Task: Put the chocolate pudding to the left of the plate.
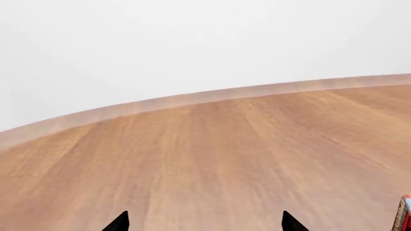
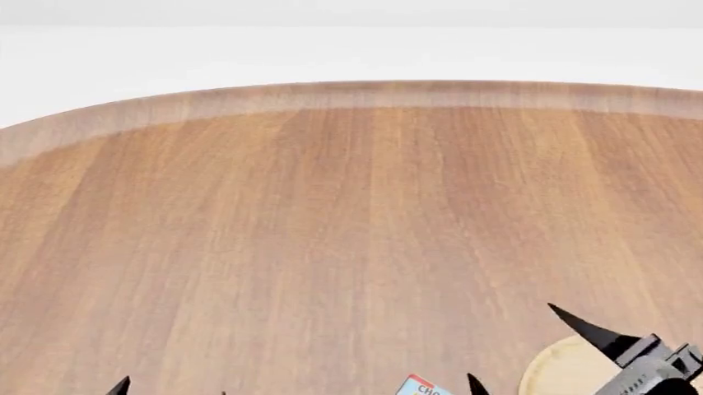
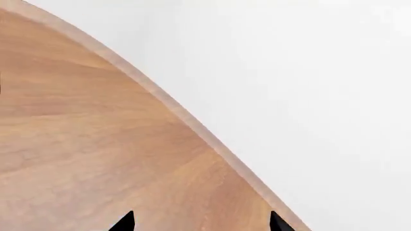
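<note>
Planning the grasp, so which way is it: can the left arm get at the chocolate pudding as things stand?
Probably yes. The chocolate pudding lies on bare table between the open left gripper and the plate; nothing stands between them.

I'm working in a bare simulated space, not a furnished room of any kind. All I get is a round wooden table with a paler rim, its grain smooth and evenly rendered, set against a flat white blank beyond the edge. Nothing there tells me home, kitchen or lab.
</note>
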Robot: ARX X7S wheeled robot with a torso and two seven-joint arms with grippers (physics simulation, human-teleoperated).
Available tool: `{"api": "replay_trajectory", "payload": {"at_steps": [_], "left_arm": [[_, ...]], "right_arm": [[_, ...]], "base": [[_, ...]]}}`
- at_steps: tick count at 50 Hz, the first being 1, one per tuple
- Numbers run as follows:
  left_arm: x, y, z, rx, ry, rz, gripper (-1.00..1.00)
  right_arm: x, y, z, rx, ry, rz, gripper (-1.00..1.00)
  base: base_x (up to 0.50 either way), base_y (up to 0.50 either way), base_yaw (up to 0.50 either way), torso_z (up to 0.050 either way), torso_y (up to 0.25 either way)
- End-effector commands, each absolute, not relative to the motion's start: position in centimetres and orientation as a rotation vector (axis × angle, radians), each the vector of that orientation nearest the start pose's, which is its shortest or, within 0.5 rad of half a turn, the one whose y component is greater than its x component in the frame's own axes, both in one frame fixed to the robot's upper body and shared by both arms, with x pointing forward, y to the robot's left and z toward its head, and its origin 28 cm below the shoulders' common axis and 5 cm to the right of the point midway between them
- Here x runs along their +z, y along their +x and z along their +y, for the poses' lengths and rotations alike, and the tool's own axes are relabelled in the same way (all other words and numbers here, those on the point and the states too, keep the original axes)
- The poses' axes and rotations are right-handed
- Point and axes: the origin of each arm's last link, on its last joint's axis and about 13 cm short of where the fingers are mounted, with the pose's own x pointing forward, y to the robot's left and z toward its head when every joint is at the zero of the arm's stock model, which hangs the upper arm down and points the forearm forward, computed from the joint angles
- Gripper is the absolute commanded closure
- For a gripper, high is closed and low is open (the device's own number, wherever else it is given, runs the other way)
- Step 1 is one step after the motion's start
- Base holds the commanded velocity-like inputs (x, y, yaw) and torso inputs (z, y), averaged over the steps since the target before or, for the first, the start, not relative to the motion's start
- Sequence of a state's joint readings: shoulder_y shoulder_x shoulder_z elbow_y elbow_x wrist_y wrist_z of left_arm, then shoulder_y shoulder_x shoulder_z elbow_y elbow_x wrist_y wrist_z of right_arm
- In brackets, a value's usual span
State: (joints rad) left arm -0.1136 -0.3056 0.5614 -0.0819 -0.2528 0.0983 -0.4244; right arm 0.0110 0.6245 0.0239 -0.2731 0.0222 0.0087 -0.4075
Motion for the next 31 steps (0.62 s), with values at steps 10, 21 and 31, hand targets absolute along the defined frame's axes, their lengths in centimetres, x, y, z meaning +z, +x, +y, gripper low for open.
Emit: {"api": "replay_trajectory", "payload": {"at_steps": [10, 21, 31], "left_arm": [[6.0, 16.7, 18.4, 0.053, 0.084, -0.292, -1.00], [8.2, 13.7, 18.5, 0.139, 0.115, -0.636, -1.00], [8.6, 13.1, 18.6, 0.150, 0.074, -0.665, -1.00]], "right_arm": [[11.0, 14.5, -14.5, -0.155, -0.530, -0.526, -1.00], [11.0, 11.5, -13.0, -0.252, -0.345, -0.789, -1.00], [11.0, 11.1, -12.4, -0.205, -0.304, -0.802, -1.00]], "base": [[0.00, 0.00, 0.00, 0.000, 0.000], [0.00, 0.00, 0.00, 0.000, 0.000], [0.00, 0.00, 0.00, 0.000, 0.000]]}}
